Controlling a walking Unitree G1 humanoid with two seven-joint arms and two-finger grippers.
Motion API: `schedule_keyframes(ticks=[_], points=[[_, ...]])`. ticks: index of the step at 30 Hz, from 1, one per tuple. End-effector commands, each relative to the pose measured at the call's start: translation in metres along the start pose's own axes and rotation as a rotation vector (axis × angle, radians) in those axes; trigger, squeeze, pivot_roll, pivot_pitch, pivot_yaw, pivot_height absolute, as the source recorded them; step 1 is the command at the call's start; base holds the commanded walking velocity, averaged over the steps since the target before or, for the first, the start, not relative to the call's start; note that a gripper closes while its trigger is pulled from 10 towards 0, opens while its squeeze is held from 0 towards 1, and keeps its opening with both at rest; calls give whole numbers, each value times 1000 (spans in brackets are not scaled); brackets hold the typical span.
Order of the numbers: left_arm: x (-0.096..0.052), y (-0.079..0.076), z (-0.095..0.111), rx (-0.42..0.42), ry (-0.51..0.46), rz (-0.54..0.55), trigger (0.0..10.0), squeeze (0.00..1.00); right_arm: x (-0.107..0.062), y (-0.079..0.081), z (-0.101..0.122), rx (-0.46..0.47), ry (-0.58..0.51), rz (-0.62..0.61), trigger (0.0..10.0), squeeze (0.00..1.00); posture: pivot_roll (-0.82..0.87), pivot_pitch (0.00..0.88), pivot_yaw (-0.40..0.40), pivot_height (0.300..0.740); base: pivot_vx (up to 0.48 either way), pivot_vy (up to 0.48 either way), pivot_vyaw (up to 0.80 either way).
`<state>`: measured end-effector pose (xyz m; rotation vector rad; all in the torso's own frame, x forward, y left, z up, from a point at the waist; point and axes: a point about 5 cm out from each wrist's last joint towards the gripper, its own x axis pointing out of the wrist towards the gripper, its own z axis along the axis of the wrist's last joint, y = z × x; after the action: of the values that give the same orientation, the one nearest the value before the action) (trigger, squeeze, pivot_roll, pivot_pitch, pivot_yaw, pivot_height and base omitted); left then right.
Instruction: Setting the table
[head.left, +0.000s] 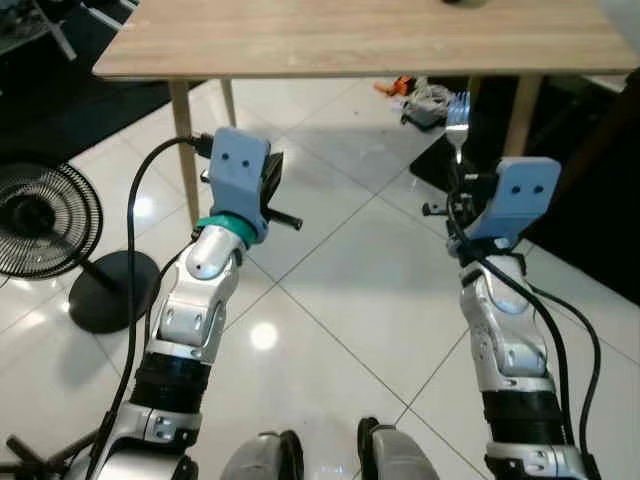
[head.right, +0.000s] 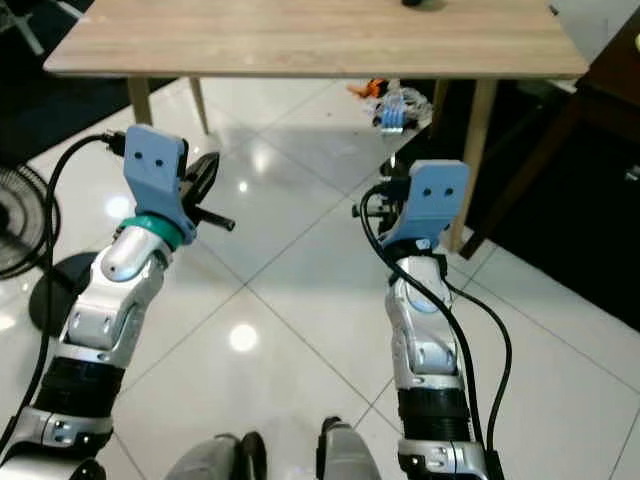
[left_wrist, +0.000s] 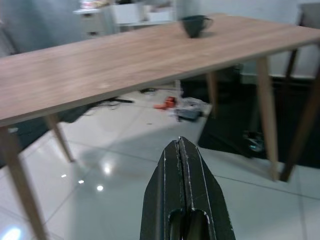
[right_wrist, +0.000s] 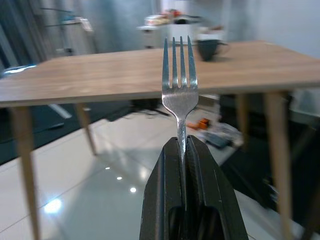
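A silver fork (right_wrist: 180, 85) stands upright with its tines up, and my right gripper (right_wrist: 181, 144) is shut on its handle. In the left eye view the fork (head.left: 458, 122) rises above the right gripper (head.left: 456, 190), just below the near edge of the wooden table (head.left: 360, 40). My left gripper (left_wrist: 180, 145) is shut with nothing in it and is held up at a similar height to the left (head.left: 275, 178). A dark mug (left_wrist: 195, 25) sits on the far part of the tabletop. Both arms are in front of the table, short of its edge.
A black floor fan (head.left: 40, 215) with a round base (head.left: 110, 290) stands on the left. Small clutter (head.left: 420, 100) lies on the white tile floor under the table. Table legs (head.left: 183, 150) stand ahead, and dark furniture (head.left: 590, 200) is to the right.
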<state>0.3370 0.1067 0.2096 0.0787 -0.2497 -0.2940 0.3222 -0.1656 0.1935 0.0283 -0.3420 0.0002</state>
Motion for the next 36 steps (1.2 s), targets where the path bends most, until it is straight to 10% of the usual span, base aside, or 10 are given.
schedule_keyframes(ticks=[1, 36], points=[[1, -2, -3, 8, 14, -6, 10000, 0, -2, -6, -3, 8, 10, -18, 10000, 0, -99, 81, 118, 740, 0, 0, -800], [-16, 8, -27, 43, 51, -32, 10000, 0, -9, -8, -11, -15, 18, 61, 10000, 0, -132, 41, 108, 740, 0, 0, -800]])
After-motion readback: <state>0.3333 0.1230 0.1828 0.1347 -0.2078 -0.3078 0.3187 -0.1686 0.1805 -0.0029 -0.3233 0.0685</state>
